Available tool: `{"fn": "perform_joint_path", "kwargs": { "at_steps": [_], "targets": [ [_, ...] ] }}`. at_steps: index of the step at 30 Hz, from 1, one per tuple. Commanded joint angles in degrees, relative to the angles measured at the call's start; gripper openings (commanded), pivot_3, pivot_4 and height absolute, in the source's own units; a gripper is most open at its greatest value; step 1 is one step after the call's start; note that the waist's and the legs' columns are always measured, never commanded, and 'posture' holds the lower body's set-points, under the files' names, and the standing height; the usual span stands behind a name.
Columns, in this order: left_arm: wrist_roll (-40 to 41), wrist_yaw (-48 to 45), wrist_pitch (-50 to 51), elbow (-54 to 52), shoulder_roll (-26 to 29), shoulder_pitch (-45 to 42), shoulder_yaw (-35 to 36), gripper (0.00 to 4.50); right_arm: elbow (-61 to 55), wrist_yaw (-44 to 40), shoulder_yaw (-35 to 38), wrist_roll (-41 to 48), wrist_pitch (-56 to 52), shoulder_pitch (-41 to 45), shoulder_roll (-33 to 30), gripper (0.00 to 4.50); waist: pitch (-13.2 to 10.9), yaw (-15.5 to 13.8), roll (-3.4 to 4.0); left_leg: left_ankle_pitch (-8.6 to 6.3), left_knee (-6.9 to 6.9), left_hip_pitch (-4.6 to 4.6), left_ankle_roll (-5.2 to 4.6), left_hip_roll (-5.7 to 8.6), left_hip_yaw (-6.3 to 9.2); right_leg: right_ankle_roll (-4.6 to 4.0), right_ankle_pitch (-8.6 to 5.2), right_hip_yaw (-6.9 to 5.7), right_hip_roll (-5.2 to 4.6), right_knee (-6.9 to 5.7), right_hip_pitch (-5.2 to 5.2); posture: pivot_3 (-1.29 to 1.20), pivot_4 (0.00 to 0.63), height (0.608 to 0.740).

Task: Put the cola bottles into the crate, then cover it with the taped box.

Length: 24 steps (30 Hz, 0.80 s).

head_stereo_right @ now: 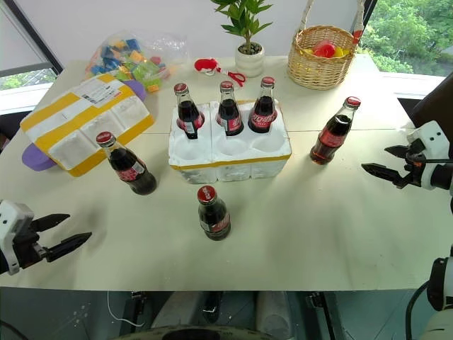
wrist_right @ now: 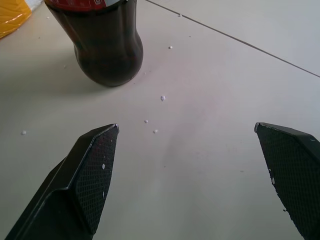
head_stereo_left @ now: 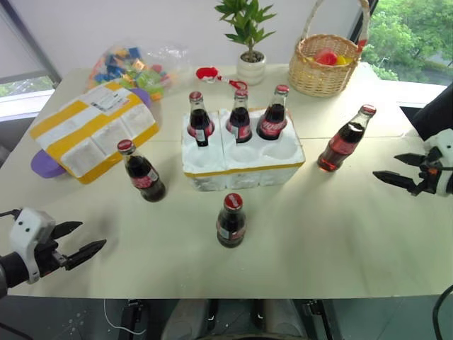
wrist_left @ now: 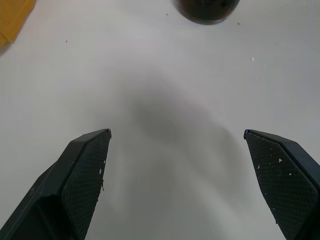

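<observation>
Both the left claw (head_stereo_left: 83, 239) and the right claw (head_stereo_left: 393, 168) are released and empty; the cola bottles (head_stereo_left: 346, 139) on the table (head_stereo_left: 318, 234) are probably heavy, smooth, breakable glass, best taken around the body.

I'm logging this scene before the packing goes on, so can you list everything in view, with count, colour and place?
cola bottles: six, dark with red caps and labels; three stand in the crate's back sockets, three on the table: one left of the crate, one in front of it, one to its right
crate: one, white foam with a yellow band, table middle
taped box: one, white with yellow stripes, left of the crate
purple object: one, under the taped box
bag of blocks: one, many colours, far left
red item: one, behind the crate
potted plant: one, green in a white pot, far middle
wicker basket: one, tan, far right
table: one, cream
left gripper: open, near left
right gripper: open, right edge
</observation>
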State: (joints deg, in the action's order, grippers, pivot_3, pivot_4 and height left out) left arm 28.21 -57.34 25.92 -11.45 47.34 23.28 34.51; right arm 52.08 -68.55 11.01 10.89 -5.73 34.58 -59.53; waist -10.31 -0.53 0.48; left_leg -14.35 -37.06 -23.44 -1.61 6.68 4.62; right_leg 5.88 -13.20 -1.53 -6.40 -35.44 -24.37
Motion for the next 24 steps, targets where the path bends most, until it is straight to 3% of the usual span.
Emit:
{"fn": "perform_joint_path", "kwargs": {
  "at_steps": [1,19,24],
  "targets": [
    [0.25,-1.00,-0.76,-0.35,0.97,-0.58,0.29,4.45,-0.55,0.41,1.95,0.82,0.53,-0.01,-1.34,4.50,0.00,0.00,0.00,0.00,0.00,0.00,0.00,0.00,0.00,0.00,0.00,0.00,0.00,0.00,0.00,0.00,0.150,0.732],
    [1.08,-1.28,0.29,3.51,0.65,-5.23,-0.08,4.45,0.07,0.81,2.51,0.61,1.57,-0.13,-2.84,4.50,0.00,0.05,0.00,0.01,-0.01,0.00,0.01,0.00,0.00,0.02,0.01,0.00,0.01,-0.02,0.00,0.00,0.150,0.732],
    [11.76,-0.85,9.18,2.10,1.07,-11.93,3.75,4.45,-7.99,-5.11,5.16,5.87,-5.80,1.34,-6.14,4.50,-0.05,-0.14,0.11,0.01,-0.06,0.00,0.01,0.01,0.00,0.04,0.03,0.00,0.00,-0.06,0.00,0.00,0.150,0.732]
  ]
}}
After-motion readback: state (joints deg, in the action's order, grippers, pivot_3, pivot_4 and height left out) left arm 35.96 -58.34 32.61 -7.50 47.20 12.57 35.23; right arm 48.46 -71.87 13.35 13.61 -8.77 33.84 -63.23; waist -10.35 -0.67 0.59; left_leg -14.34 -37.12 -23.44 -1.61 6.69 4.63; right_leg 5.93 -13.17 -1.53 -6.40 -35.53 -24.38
